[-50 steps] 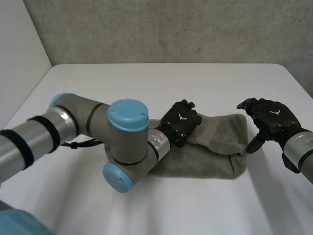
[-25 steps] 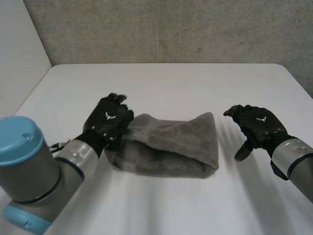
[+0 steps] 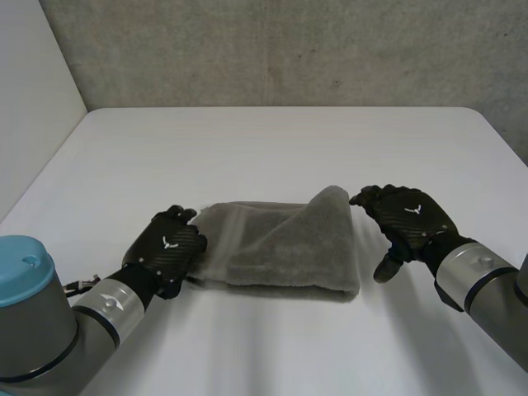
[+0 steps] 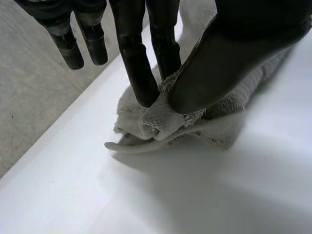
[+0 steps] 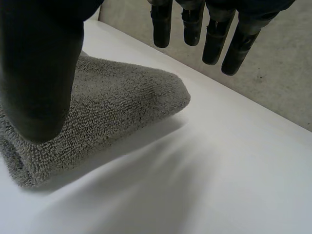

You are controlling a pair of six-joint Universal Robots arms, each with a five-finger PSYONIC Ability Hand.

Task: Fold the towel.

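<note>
A grey towel (image 3: pixel 280 247) lies folded in the middle of the white table (image 3: pixel 272 148), its right end raised into a peak. My left hand (image 3: pixel 167 250) is at the towel's left end. In the left wrist view its thumb (image 4: pixel 229 58) and fingers (image 4: pixel 141 68) pinch a corner of the towel (image 4: pixel 158 119). My right hand (image 3: pixel 404 221) hovers just right of the towel's raised end, fingers open and slightly curled. In the right wrist view the towel (image 5: pixel 97 107) lies under the thumb (image 5: pixel 39 63), with nothing held.
A grey wall (image 3: pixel 289 49) runs behind the table's far edge. Bare table surface lies all round the towel.
My left hand has pulled back to the left and towards me, dragging the towel's corner along. The whole towel has shifted left. My right hand has followed leftwards, staying open.
</note>
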